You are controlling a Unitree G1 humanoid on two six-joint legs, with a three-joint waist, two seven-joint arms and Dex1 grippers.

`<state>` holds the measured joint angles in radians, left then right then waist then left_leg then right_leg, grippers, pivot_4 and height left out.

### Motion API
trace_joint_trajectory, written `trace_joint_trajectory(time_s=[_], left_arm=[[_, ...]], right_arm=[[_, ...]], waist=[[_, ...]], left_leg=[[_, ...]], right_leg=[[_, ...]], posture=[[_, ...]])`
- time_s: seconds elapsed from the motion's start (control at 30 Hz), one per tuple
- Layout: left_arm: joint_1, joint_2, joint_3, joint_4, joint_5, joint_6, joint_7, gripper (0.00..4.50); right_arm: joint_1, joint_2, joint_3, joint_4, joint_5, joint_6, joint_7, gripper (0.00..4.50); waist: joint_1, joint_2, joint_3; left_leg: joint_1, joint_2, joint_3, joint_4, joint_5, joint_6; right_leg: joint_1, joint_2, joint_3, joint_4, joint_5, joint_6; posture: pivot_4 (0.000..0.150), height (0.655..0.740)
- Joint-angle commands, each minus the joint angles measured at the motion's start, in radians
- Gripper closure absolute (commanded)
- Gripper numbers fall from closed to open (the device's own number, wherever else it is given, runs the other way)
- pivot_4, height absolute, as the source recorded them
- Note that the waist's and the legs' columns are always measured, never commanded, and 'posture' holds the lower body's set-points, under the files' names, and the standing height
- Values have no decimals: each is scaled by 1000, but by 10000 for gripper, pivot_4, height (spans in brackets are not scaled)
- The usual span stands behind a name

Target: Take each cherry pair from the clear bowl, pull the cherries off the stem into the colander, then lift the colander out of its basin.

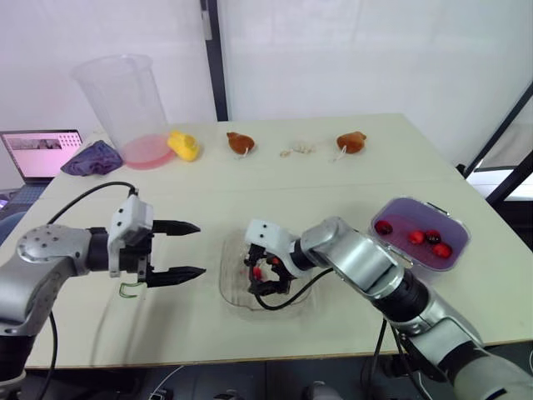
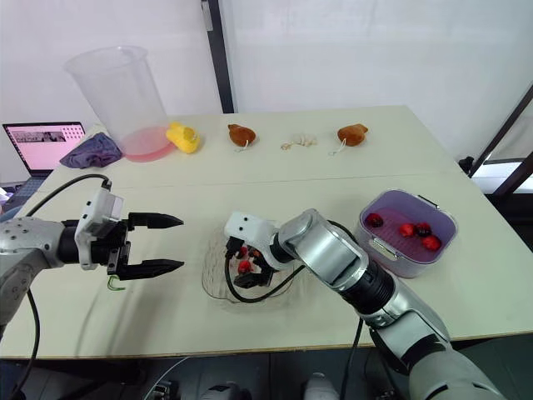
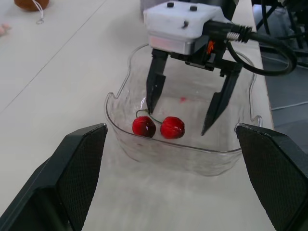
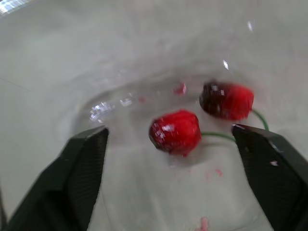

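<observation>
colander (image 2: 408,207): purple, seated in its basin (image 2: 390,262), well to the right of the bowl, four cherries inside
clear bowl (image 3: 159,154): centre, holds one cherry pair
right gripper (image 3: 177,121): inside bowl, jaws wide, straddling the pair
left gripper (image 1: 200,248): wide, empty, beside bowl
cherry pair (image 3: 144,126): bowl floor, off-centre, near one finger
risk: an off-centre close probably knocks a cherry aside or misses the stem, and the light bowl may skid

Looks forward and down over the tabletop (image 1: 275,179) from the head (twin eyes, same scene); peers close into the clear bowl (image 3: 159,155) from both wrists, on opposite sides.
</observation>
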<state>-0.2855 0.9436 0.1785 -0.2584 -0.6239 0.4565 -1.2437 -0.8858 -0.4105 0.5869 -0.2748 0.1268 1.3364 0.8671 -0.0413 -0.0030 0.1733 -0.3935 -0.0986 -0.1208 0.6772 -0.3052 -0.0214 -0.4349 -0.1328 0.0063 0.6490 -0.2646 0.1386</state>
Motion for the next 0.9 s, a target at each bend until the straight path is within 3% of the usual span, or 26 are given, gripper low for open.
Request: trace_joint_trajectory(time_s=[0.03, 0.57, 0.67, 0.73, 0.9], left_arm=[[2, 21, 35, -22, -17, 8, -4, 0], [-2, 30, 26, -23, -5, 21, 6, 0], [-6, 29, 23, -19, -2, 21, 8, 0], [-6, 31, 25, -19, -8, 28, 7, 0], [-12, 32, 26, -17, -15, 45, 6, 0]], right_arm=[[-8, 8, 8, -9, 26, -4, -30, 19033], [-20, 10, 34, 24, 77, -59, -81, 19033], [-19, 11, 34, 30, 81, -65, -90, 27317], [-21, 6, 37, 26, 80, -72, -97, 36122], [-49, -43, 48, -9, 73, -94, -82, 36122]], waist=[[0, 0, 0], [0, 0, 0], [0, 0, 0], [0, 0, 0], [0, 0, 0]], left_leg=[[0, 0, 0, 0, 0, 0], [0, 0, 0, 0, 0, 0], [0, 0, 0, 0, 0, 0], [0, 0, 0, 0, 0, 0], [0, 0, 0, 0, 0, 0]], right_leg=[[0, 0, 0, 0, 0, 0], [0, 0, 0, 0, 0, 0], [0, 0, 0, 0, 0, 0], [0, 0, 0, 0, 0, 0], [0, 0, 0, 0, 0, 0]], posture=[[1500, 7400], [1500, 7400], [1500, 7400], [1500, 7400], [1500, 7400]])
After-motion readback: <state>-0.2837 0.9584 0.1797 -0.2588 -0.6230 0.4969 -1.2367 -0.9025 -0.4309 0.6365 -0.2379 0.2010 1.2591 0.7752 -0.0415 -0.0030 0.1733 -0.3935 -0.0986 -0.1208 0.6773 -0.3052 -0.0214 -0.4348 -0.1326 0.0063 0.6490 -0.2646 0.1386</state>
